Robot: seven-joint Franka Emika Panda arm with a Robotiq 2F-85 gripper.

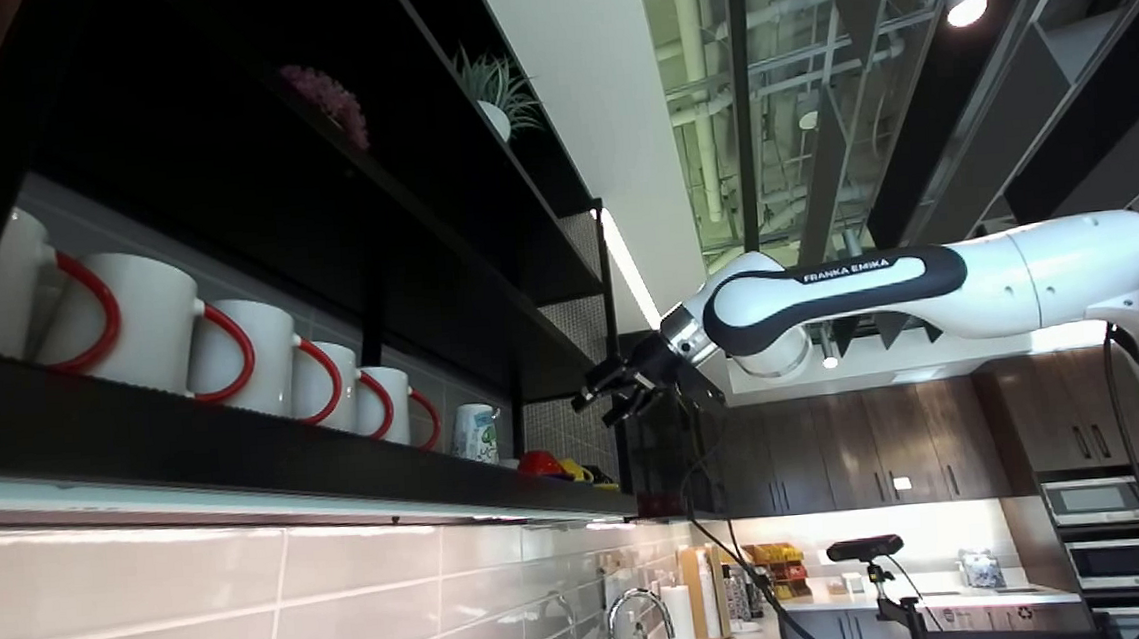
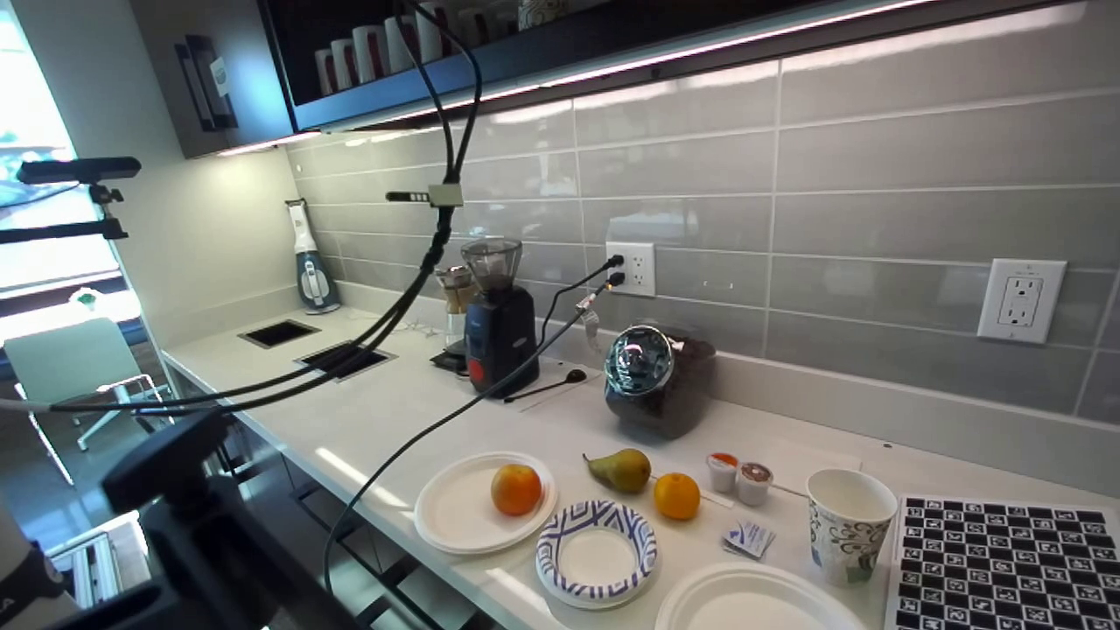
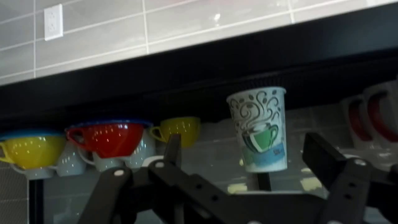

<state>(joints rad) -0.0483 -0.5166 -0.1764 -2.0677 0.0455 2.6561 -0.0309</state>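
My gripper (image 1: 596,408) is near the right end of the black shelf (image 1: 238,458) in an exterior view. In the wrist view, which stands upside down, the gripper (image 3: 242,137) is open with nothing held. A paper cup with a coffee-cup print (image 3: 264,124) appears between the fingers, farther off and apart from them. Its wider rim faces the shelf board (image 3: 186,73). The paper cup (image 1: 475,436) also shows in an exterior view. Beside it are a small yellow cup (image 3: 186,129), a red cup (image 3: 112,140) and white mugs with red handles (image 3: 357,115).
Upper shelves hold plants (image 1: 499,94). Below, a counter carries a grinder (image 2: 499,332), a white plate with an orange-red fruit (image 2: 446,516), a pear (image 2: 621,471), an orange (image 2: 676,496) and another paper cup (image 2: 849,534). Black cables (image 2: 437,249) hang across that view.
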